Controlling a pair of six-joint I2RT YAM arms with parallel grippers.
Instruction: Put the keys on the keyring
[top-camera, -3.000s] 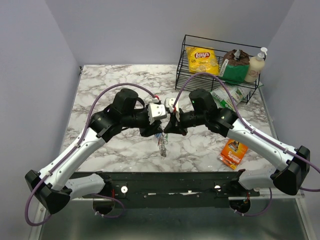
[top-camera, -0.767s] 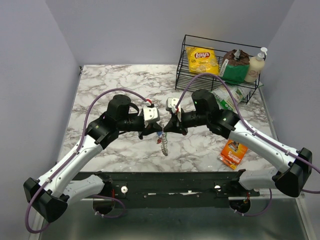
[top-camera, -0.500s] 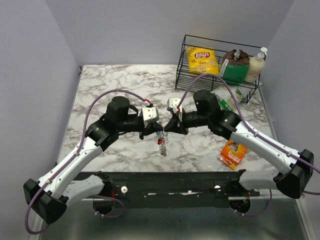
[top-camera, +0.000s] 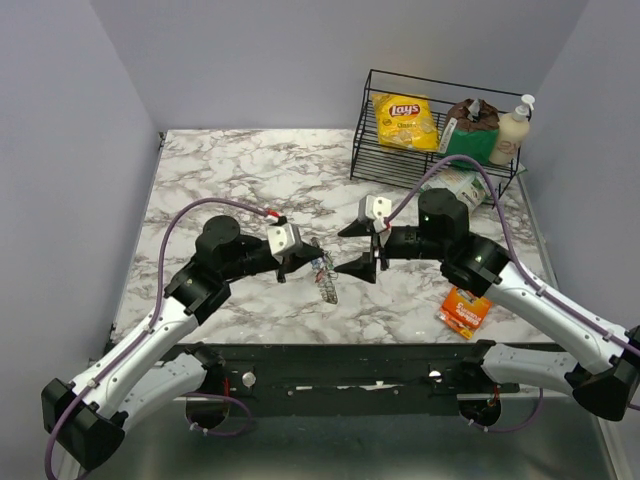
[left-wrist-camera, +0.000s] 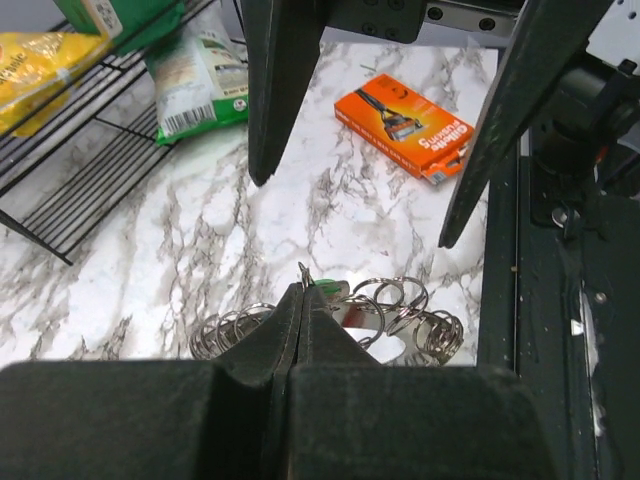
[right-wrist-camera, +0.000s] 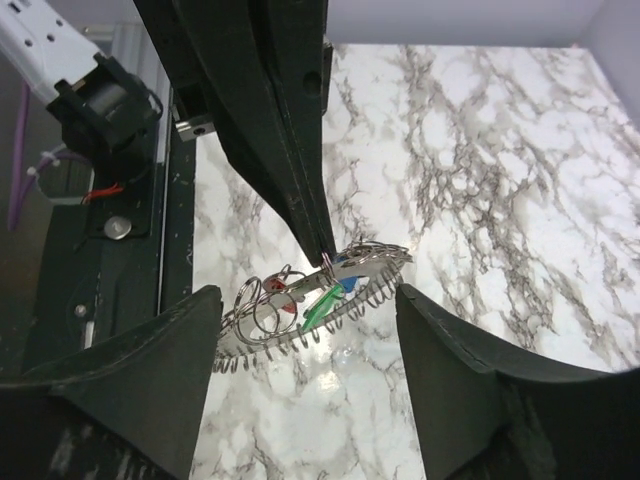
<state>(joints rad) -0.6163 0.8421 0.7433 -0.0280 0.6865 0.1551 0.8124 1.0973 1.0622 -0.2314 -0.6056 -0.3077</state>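
My left gripper (top-camera: 305, 258) is shut, its tips (left-wrist-camera: 303, 285) pinching a small wire loop at the rim of the keyring (top-camera: 325, 281). The keyring (right-wrist-camera: 361, 263) is a flat grey ring edged with many small loops. It hangs tilted from those tips above the marble. On it sit the keys: a red one (right-wrist-camera: 276, 286), a blue one (right-wrist-camera: 348, 281) and a green one (right-wrist-camera: 321, 311). My right gripper (top-camera: 357, 248) stands wide open just right of the keyring, touching nothing. In the right wrist view its fingers flank the keyring from a distance (right-wrist-camera: 305, 297).
A black wire basket (top-camera: 372, 150) at the back right holds a yellow crisp bag (top-camera: 404, 120), a green packet and a pump bottle (top-camera: 512, 130). A green-white packet (top-camera: 455, 190) lies in front of it. An orange packet (top-camera: 466, 305) lies near the right arm.
My right gripper has opened, let go and drawn back to the right. My left gripper has closed, and the keyring now hangs from it alone.
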